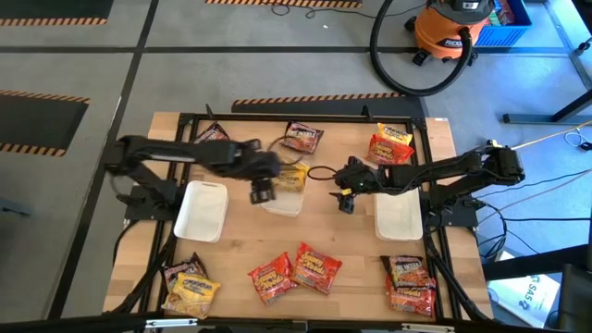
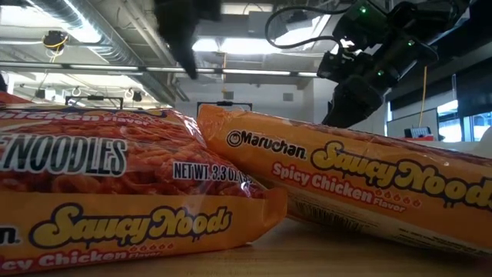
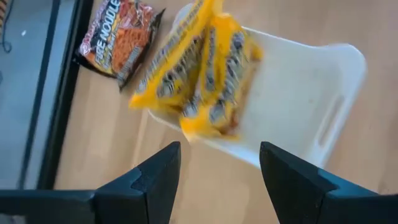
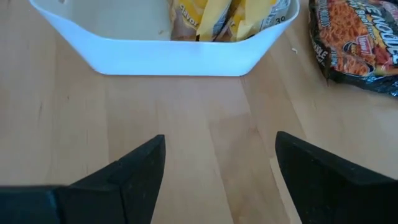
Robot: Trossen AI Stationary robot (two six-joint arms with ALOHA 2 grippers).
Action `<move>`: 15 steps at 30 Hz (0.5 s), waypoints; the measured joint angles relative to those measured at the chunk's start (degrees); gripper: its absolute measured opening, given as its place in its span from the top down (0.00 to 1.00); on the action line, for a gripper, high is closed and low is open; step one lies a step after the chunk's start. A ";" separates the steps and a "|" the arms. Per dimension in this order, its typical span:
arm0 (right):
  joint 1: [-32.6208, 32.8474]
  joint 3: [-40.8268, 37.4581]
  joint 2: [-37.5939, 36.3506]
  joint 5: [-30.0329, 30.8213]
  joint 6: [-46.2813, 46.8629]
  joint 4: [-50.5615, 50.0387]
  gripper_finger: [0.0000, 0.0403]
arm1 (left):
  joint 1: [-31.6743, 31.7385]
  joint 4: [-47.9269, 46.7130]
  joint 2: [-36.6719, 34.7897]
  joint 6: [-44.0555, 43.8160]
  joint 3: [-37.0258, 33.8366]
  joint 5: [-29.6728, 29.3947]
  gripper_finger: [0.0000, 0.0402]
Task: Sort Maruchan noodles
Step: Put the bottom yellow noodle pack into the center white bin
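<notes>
High view looks straight down on the whole table [image 1: 240, 236]; low view sits at tabletop level, close against orange packets [image 2: 338, 185]; both wrist views look down, near, at the same white tray [image 3: 311, 93], which also shows in the high view.

light: bright overhead tubes | glare: ceiling, low view | blur: yellow packets [image 3: 199, 68]
</notes>
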 joint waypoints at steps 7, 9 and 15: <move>0.00 0.00 0.00 1.13 0.03 3.13 0.30 | -3.80 10.78 -18.02 -6.44 -17.19 -0.17 0.47; 0.00 0.00 0.00 1.29 0.05 4.68 0.30 | -5.00 12.91 -22.00 -8.29 -20.60 -0.20 0.47; 0.00 0.00 -0.01 0.28 0.10 8.90 0.30 | -7.83 21.13 -29.08 -10.79 -28.70 0.15 0.47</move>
